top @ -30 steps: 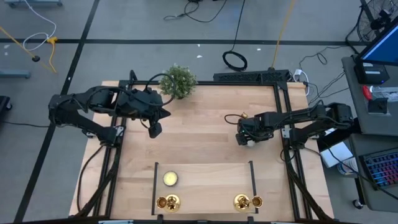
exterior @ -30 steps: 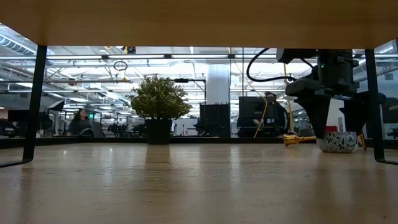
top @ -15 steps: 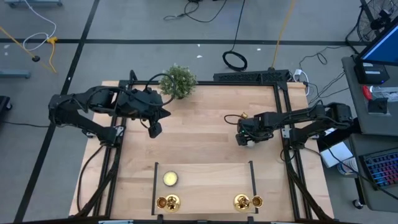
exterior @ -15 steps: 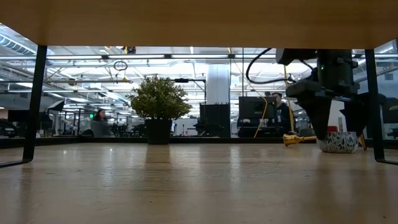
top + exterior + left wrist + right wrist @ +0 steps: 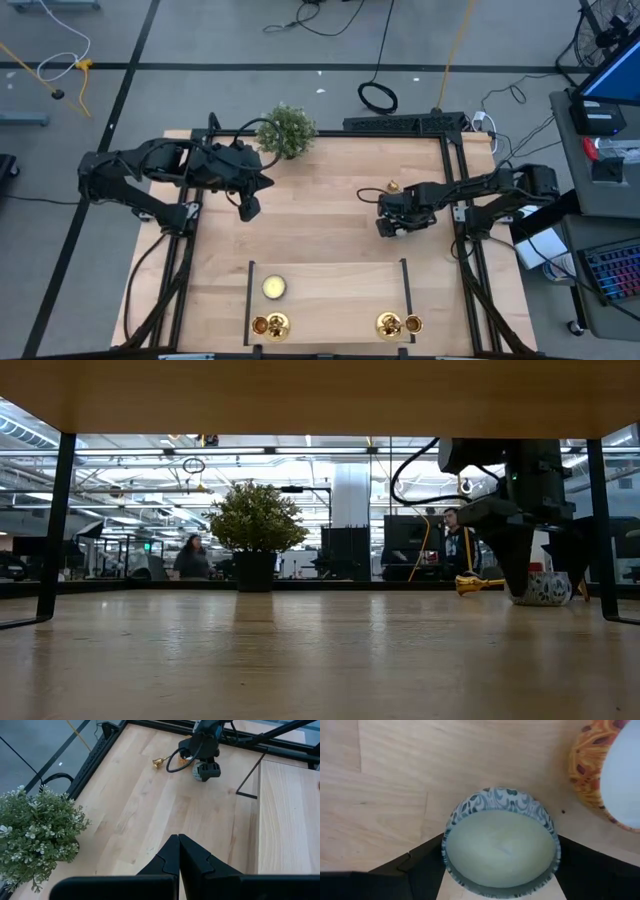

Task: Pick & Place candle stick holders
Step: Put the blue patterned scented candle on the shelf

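Note:
One gold candle stick holder (image 5: pixel 391 187) lies on its side on the table at the far right, also seen in the left wrist view (image 5: pixel 158 762). Two more gold holders (image 5: pixel 270 325) (image 5: pixel 398 324) stand on the raised board at the near edge. My right gripper (image 5: pixel 394 224) points down, open, just nearer than the lying holder. Its fingers stand on either side of a blue-and-white patterned candle cup (image 5: pixel 500 847) that sits on the table (image 5: pixel 545 590). My left gripper (image 5: pixel 178 851) hangs shut and empty above the table's far left (image 5: pixel 248 208). My right gripper comes from above, pointing down, with one finger (image 5: pixel 420 867) close at each side of the patterned cup's rim (image 5: pixel 451 837). Whether the fingers touch the cup I cannot tell. The cup stands upright on the table.
A bushy potted plant (image 5: pixel 285 130) stands at the far edge near my left gripper. An orange-patterned cup (image 5: pixel 592 767) sits right beside the blue one. A yellow round candle (image 5: pixel 274 288) lies on the raised board (image 5: pixel 330 300). Black frame rails run along the table's sides.

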Tool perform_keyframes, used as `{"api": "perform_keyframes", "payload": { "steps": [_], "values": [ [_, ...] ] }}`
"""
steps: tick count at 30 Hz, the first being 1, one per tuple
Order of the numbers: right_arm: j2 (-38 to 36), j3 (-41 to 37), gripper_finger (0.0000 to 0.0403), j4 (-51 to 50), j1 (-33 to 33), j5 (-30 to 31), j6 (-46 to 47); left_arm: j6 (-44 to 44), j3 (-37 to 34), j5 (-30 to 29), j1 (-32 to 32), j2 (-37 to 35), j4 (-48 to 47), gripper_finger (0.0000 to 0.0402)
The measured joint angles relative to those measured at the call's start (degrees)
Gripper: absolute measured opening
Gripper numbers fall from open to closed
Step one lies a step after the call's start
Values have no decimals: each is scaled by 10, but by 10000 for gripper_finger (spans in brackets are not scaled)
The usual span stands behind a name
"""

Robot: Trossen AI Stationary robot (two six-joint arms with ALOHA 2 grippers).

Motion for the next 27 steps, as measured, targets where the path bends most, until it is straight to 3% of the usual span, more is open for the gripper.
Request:
{"api": "perform_keyframes", "payload": {
  "steps": [4,14,27],
  "values": [
    [-1,0,290,2,0,-2,-11,-3,0,4,0,0,0,3],
    [-33,38,300,5,-3,-47,-74,-1,0,4,0,0,0,3],
    [-61,232,296,-100,-13,-64,-231,-15,0,6,-2,0,0,3]
  ]
}}
